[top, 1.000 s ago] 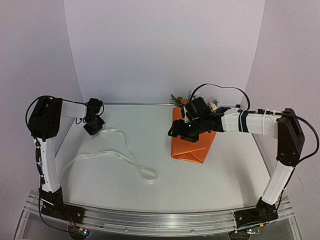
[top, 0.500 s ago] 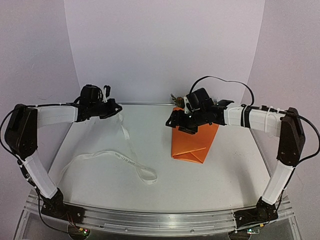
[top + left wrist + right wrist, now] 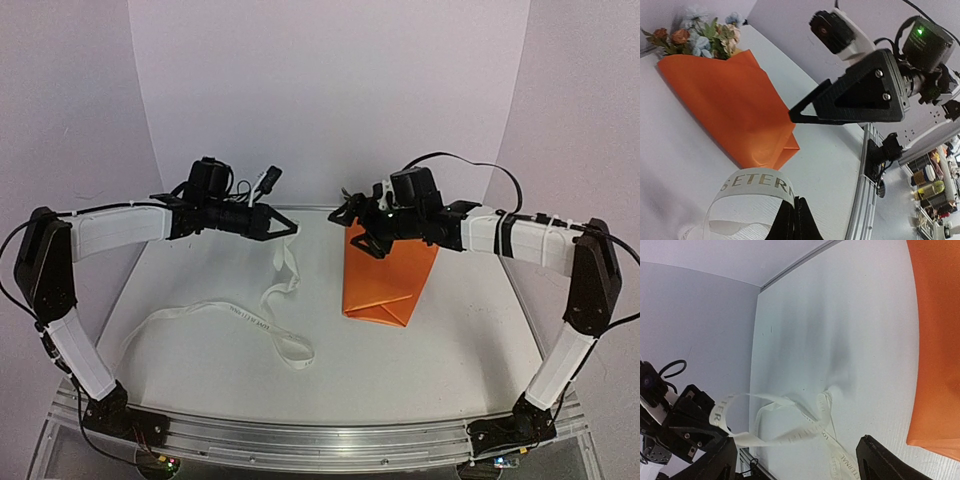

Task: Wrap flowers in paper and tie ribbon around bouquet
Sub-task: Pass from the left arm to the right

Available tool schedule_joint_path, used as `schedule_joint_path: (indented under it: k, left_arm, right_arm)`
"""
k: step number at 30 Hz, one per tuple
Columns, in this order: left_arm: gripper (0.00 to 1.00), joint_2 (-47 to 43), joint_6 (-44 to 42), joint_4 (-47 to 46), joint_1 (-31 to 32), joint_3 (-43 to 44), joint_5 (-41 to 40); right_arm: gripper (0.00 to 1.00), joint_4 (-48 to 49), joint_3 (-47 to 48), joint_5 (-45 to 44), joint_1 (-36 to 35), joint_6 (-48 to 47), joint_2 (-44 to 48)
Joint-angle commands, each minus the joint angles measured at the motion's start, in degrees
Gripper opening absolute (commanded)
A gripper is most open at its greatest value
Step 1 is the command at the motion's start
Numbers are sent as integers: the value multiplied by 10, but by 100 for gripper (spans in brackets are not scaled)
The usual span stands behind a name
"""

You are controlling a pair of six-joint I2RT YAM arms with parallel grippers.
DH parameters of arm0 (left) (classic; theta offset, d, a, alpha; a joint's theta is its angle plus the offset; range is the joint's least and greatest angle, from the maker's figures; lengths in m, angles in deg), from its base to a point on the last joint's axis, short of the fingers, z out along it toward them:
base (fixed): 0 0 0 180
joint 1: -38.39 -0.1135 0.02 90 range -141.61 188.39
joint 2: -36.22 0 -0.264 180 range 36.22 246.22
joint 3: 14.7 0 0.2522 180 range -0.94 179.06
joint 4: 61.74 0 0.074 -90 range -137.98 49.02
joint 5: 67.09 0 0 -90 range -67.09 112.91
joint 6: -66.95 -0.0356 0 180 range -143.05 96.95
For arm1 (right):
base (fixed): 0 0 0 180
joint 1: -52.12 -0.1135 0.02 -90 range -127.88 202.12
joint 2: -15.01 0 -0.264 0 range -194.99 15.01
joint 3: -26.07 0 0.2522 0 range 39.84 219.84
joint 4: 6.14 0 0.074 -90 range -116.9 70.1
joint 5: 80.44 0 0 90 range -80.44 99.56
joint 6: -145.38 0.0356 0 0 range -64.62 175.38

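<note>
White table (image 3: 450, 330) under outstretched arms (image 3: 110, 226): left pincer (image 3: 290, 228) tight on ribbon (image 3: 230, 312), right pincer (image 3: 356, 230) spread over bouquet (image 3: 385, 290).

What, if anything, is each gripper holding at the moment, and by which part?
The left gripper pinches the ribbon near one end, the rest trailing to the table. The right gripper is open over the bouquet, holding nothing.

Paper (image 3: 390, 282) matt orange, creased; ribbon (image 3: 758, 184) woven cream cloth; table (image 3: 450, 340) smooth matt white.
</note>
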Motion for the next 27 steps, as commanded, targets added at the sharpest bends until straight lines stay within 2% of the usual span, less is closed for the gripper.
schedule_joint_path:
  k: [1, 6, 11, 22, 27]
  left_arm:
    - [0, 20, -47, 42, 24, 48, 54]
    - [0, 42, -56, 55, 42, 66, 57]
    - [0, 62, -59, 58, 51, 80, 57]
    - [0, 83, -51, 50, 69, 84, 51]
    - [0, 83, -49, 49, 71, 84, 48]
  right_arm:
    - [86, 102, -22, 14, -14, 80, 23]
    - [81, 170, -59, 24, -18, 157, 17]
    - [72, 244, -99, 30, -25, 214, 12]
    - [53, 336, -136, 40, -38, 295, -21]
    - [52, 352, -163, 42, -38, 312, -21]
